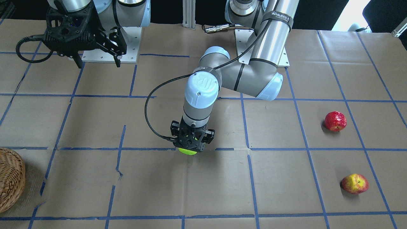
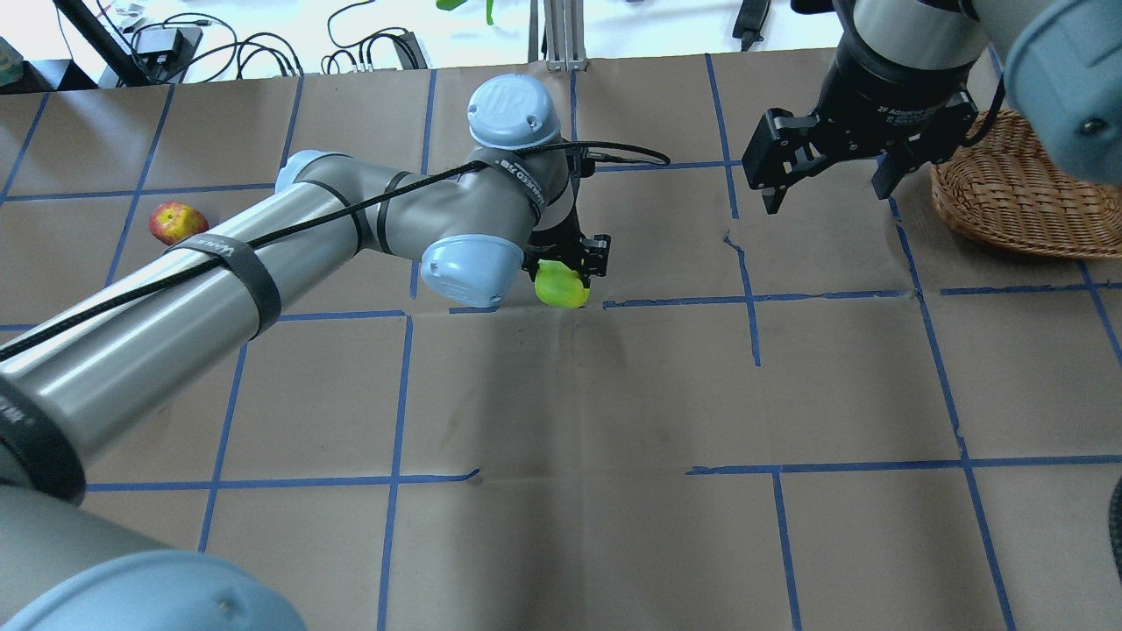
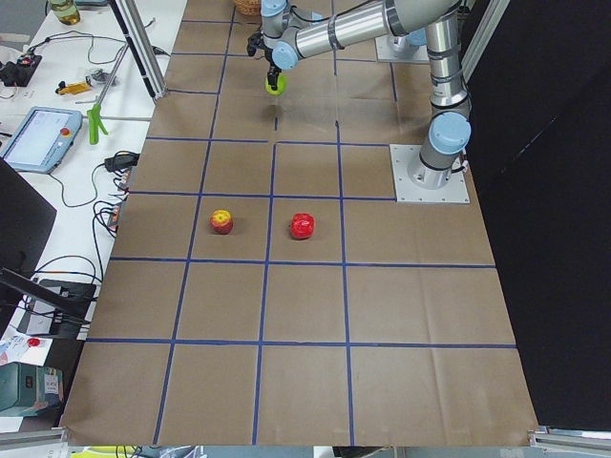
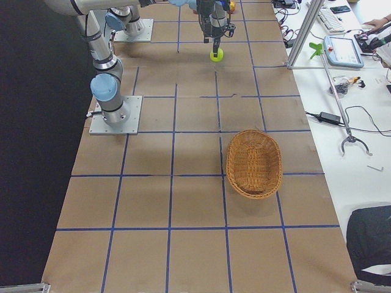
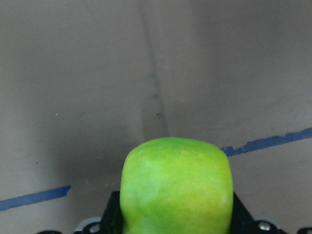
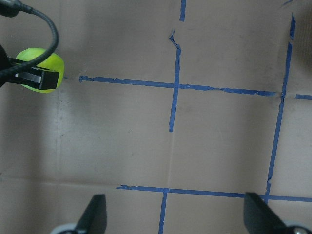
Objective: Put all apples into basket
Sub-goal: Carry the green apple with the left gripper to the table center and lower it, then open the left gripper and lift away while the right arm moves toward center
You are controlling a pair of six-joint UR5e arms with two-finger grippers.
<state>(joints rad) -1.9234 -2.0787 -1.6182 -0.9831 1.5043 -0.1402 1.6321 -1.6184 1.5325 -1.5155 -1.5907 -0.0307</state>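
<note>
Green apple [image 5: 175,187] pinched in the left gripper [image 1: 191,143], low over mid-table. The basket [image 2: 1017,197] lies well apart on the robot's right, near the right gripper [image 2: 824,197], its fingers spread and empty. Best lowered level, grip firm until it is set down on the table. The red apple [image 1: 335,121] and yellow-red apple [image 1: 355,183] lie far left.

- Basket [image 1: 9,178]: cut off by the front view's edge, at the worktop's right end.
- Green apple [image 1: 187,152]: mostly hidden beneath the left gripper [image 1: 189,147].
</note>
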